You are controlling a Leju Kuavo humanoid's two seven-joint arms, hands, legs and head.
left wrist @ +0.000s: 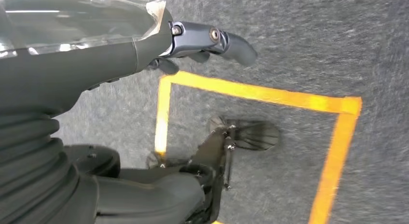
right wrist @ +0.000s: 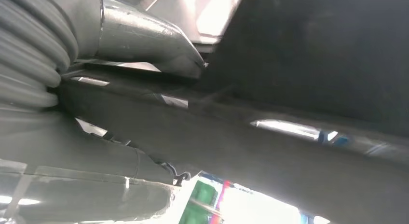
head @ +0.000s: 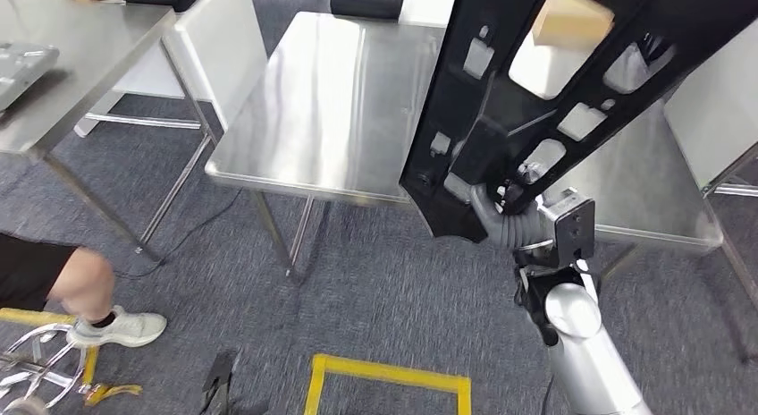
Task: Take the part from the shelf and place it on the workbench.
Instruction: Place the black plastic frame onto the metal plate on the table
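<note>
A large black plastic part (head: pixel 483 147) with several cut-out windows stands tilted in front of me, over the right side of the steel workbench (head: pixel 331 102). My right hand (head: pixel 501 214) grips its lower edge from below, at the table's near edge. In the right wrist view the thumb (right wrist: pixel 144 35) presses on the dark part (right wrist: pixel 313 55). My left hand (left wrist: pixel 193 40) hangs over the grey carpet with its fingers apart and holds nothing.
A second steel table (head: pixel 80 66) stands at the left, with white panels (head: pixel 214 48) between the tables. A person's leg and white shoe (head: pixel 116 326) are at the lower left beside a chrome stool base (head: pixel 31 370). Yellow tape (head: pixel 389 375) marks the floor.
</note>
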